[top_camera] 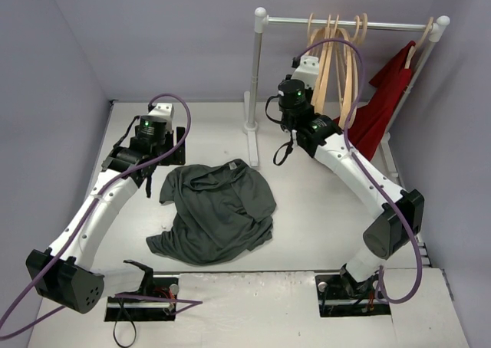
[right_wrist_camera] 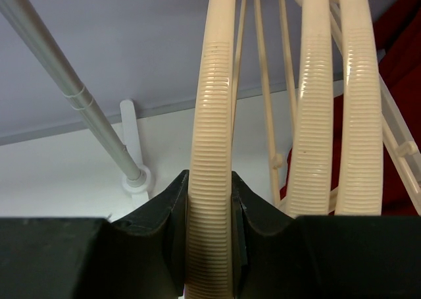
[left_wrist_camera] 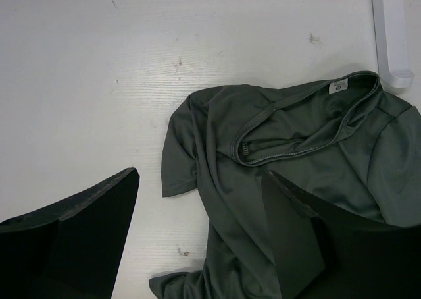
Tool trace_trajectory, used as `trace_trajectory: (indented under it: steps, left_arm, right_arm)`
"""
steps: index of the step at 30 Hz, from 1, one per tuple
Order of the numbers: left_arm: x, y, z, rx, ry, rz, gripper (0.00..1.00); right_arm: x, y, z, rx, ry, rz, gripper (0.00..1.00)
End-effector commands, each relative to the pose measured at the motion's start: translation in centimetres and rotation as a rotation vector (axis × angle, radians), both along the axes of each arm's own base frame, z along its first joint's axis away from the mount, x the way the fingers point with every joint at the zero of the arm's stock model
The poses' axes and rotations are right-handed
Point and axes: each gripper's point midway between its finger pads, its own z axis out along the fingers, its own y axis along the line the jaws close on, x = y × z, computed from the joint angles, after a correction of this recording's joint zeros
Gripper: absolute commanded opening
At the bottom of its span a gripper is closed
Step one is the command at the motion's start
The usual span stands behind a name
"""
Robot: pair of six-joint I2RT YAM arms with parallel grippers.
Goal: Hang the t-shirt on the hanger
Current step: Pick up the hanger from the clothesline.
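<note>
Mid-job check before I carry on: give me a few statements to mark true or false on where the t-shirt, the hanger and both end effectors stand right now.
1. The t-shirt lies crumpled on the table. True.
2. The right end effector is closed on the hanger, gripping its ribbed arm. True.
3. The left end effector holds the t-shirt. False: it is open above the shirt's sleeve, gripping nothing.
4. The red garment lies on the table. False: it hangs at the right end of the rack.
5. The t-shirt is already on the hanger. False: the shirt is on the table, apart from the hangers at the rack.
</note>
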Motion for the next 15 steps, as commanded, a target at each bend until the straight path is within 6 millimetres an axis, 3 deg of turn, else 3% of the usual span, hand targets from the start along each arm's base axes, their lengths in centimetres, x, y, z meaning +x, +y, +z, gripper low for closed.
trace_trajectory:
  steps: [1,7,15]
  left_arm:
    - [0.6,-0.2,0.8,-0.016,-0.033,-0.004,0.71]
    - [0.6,-0.3,0.8,-0.020,-0.031,-0.009,0.71]
    - [0.6,-0.3,0.8,-0.019,-0.032,-0.011,0.71]
  right_arm:
    - [-0.6,-1.1,4.0,0.054,-0.102,0.005,0.00]
    - [-0.7,-0.4,6.4,0.027,-0.134,0.085,0.00]
    - [-2.9,-0.6,10.8,0.068,-0.219,0.150,0.00]
